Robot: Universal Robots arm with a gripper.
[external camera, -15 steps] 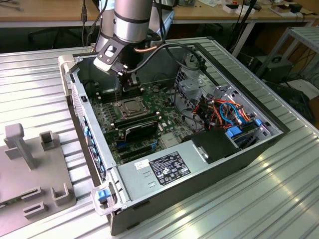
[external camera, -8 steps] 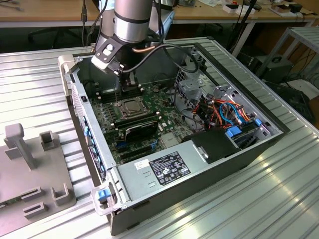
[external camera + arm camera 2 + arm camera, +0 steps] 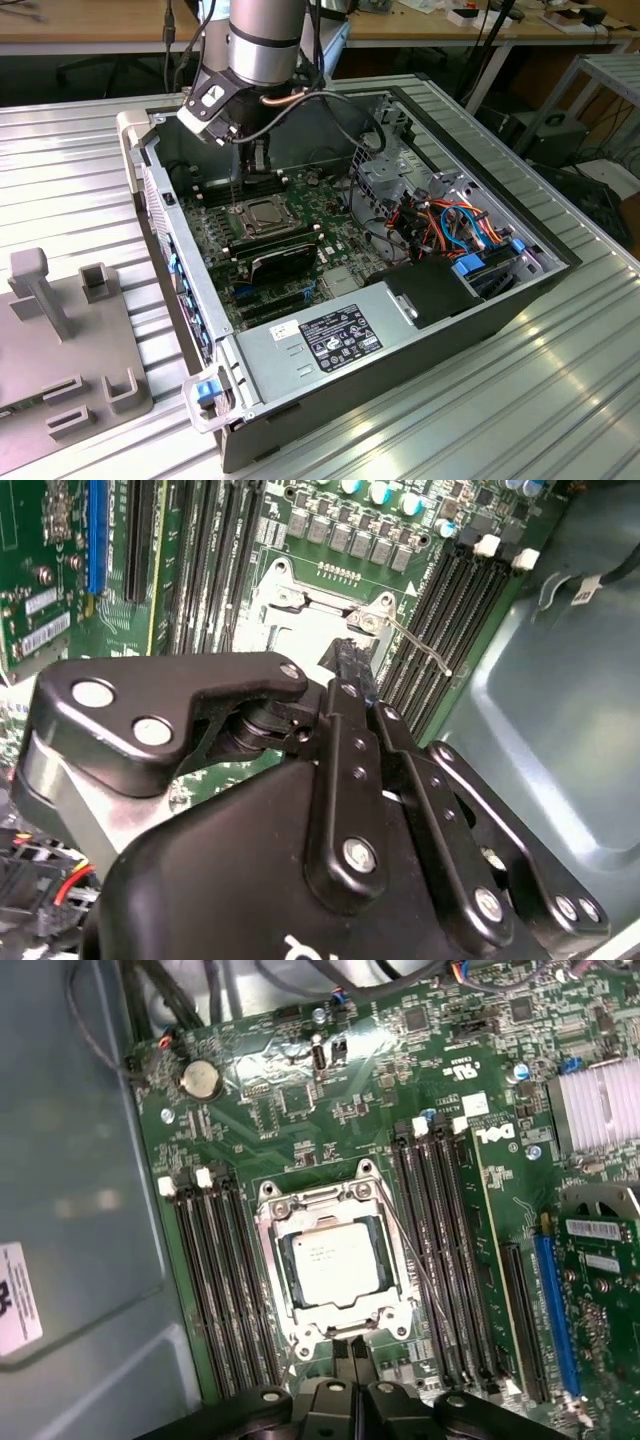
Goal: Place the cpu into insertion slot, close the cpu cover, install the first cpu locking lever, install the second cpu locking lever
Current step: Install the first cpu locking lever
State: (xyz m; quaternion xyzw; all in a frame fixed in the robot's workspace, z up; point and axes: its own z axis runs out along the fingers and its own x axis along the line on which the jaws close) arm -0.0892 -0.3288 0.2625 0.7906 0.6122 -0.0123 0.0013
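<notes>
- At the exterior view's left, a grey plastic fixture with upright posts [image 3: 60,330] stands on the ribbed silver metal desk [image 3: 560,400], just beside the open dark metal computer case [image 3: 420,385].
- Inside the case lies the green circuit board [image 3: 215,250]. The black gripper [image 3: 258,158] hangs from the silver arm over the board's far part.
- In the first wrist view, long narrow black memory slots [image 3: 215,1280] flank the square dark insertion slot rimmed in silver metal [image 3: 288,1290] on both sides.
- The small flat square cpu with a silvery top plate [image 3: 335,1263] sits in the insertion slot; in the exterior view the cpu [image 3: 263,213] lies just below the gripper.
- The thin silver metal cpu cover with its large central window [image 3: 268,1250] lies flat, framing the chip.
- The gripper [image 3: 351,1355] has its fingers pressed together with nothing between them, its tip at the socket's edge.
- A thin silver wire locking lever [image 3: 412,1260] runs slantwise along the socket's side, over the neighbouring memory slots. In the second wrist view this lever [image 3: 418,645] juts out just beside the gripper [image 3: 348,658].
- Further to the exterior view's right sit a silver metal power supply box with a white label [image 3: 330,335] and a bundle of orange and blue cables [image 3: 460,220].
</notes>
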